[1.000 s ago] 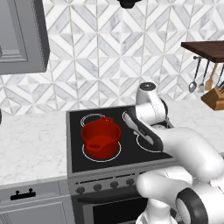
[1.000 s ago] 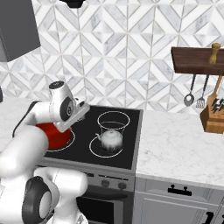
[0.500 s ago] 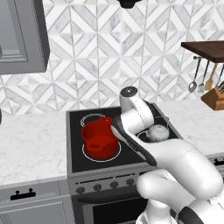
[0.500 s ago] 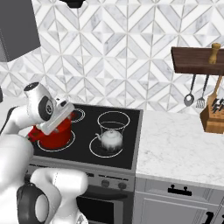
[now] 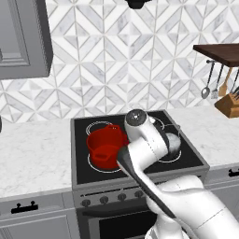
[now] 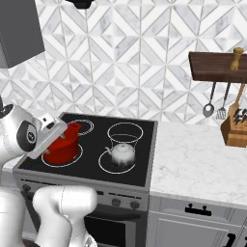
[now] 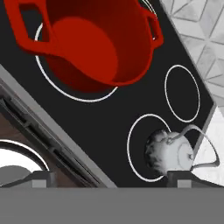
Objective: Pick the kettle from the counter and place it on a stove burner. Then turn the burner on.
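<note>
The silver-grey kettle stands upright on the front right stove burner, a thin white circle on the black cooktop. In the hand view the kettle sits at the lower right inside that burner, with its wire handle arched toward the counter. In the left base view my arm hides only the left part of the kettle. My gripper hangs open and empty above the stove's front edge, between the red pot and the kettle and touching neither. White marble counter lies right of the stove.
A red two-handled pot fills the front left burner, close beside my hand. A row of knobs runs along the stove front. A knife block and hanging utensils stand at the right, under a wooden shelf.
My arm has swung left and forward, from over the cooktop's middle to the front edge near the red pot. The kettle has stayed on its burner.
</note>
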Controlling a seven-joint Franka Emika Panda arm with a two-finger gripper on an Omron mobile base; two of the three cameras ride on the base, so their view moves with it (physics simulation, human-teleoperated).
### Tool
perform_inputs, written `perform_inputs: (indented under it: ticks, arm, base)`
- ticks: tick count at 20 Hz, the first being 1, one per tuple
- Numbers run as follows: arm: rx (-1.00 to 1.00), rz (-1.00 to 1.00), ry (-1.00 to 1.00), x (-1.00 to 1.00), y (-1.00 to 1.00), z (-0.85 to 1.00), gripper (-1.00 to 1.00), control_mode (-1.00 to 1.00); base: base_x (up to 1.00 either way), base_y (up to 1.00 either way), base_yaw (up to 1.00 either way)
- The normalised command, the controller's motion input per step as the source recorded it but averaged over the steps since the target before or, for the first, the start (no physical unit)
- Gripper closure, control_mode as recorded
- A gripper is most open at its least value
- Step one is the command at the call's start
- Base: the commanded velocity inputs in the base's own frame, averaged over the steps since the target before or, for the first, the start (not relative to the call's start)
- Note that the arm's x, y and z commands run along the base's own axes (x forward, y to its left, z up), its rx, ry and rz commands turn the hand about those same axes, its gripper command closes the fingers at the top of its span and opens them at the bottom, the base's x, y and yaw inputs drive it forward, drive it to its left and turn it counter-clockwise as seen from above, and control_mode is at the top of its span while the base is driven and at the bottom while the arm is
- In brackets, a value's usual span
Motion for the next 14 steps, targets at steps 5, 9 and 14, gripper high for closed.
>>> perform_inputs:
  ticks: [5,9,14]
  arm:
    - [0.28,-0.31,-0.38,-1.00,0.04,-0.31,-1.00,-1.00]
    - [0.32,-0.32,-0.37,-0.98,0.16,-0.23,-1.00,-1.00]
    - [0.32,-0.26,-0.32,-0.96,0.12,-0.15,-1.00,-1.00]
  base:
    - [0.00,0.00,0.00]
    - [0.00,0.00,0.00]
    - [0.00,0.00,0.00]
